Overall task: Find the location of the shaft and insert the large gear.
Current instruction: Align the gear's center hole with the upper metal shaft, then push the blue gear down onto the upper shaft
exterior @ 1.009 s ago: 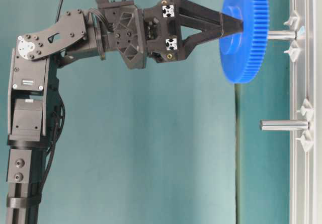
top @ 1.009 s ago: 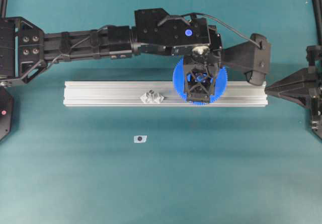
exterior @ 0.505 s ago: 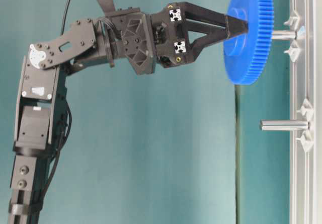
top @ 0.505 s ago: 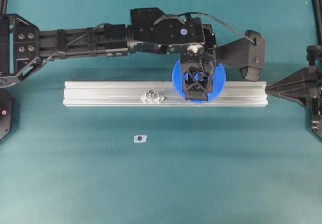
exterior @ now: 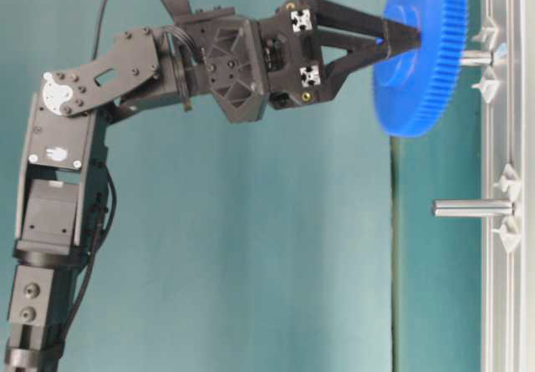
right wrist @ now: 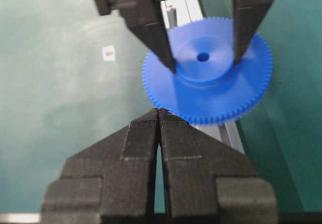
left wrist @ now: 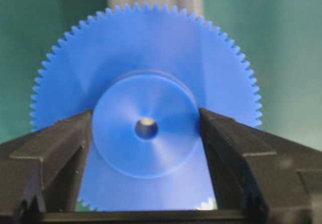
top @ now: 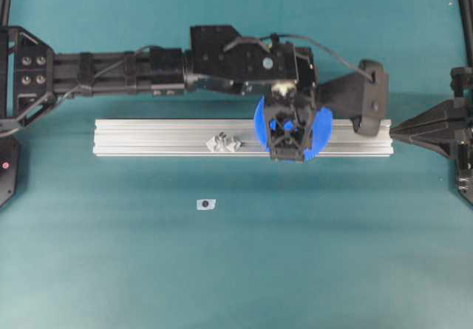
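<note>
We see the left gripper [exterior: 399,38] clamped on the raised hub of the bright blue toothed plastic gear [exterior: 422,50]. Its flat face is tilted slightly relative to the long aluminium rail [top: 162,137], centre hole pointing down at the thin pale upright shaft [exterior: 475,57]. The right gripper [right wrist: 159,114] is closed.

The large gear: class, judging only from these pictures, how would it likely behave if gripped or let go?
The large gear looks like rigid moulded plastic, so probably stiff and fairly light. The left gripper fingers pinch only its smooth round hub, so it might slip or twist. Being a thin toothed disc, it would likely roll if dropped on edge.
</note>
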Controlling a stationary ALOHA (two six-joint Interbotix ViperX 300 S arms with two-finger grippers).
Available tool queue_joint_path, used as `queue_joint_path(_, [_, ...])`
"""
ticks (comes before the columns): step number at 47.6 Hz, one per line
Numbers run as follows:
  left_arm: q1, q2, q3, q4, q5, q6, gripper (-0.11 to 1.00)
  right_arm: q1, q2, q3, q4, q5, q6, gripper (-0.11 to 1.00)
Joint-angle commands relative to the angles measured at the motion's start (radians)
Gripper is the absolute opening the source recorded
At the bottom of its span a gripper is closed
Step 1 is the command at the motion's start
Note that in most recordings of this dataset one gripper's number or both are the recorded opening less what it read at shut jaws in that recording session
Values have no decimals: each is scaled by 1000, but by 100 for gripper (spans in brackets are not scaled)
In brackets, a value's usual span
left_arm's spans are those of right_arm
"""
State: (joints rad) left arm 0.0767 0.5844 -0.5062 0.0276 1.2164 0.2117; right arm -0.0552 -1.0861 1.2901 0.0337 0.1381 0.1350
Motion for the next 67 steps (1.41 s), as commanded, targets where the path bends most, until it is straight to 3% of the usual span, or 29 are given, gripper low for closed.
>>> queue_joint_path(1, [-6,-31,-5,-6,11,-3,70,-3,5,-11,0,-5,11,1])
queue_joint_path(29, [75,-31,5,-5,25,12,70,-3,0,-11,0,-5,11,1])
queue_joint_path(47, [86,-38,26,-5,21,15,70,-3,-5,-11,0,0,11,1])
queue_joint_path(67, [84,-31,-17,-5,18,46,70,-3,-5,-9,0,2,12,1])
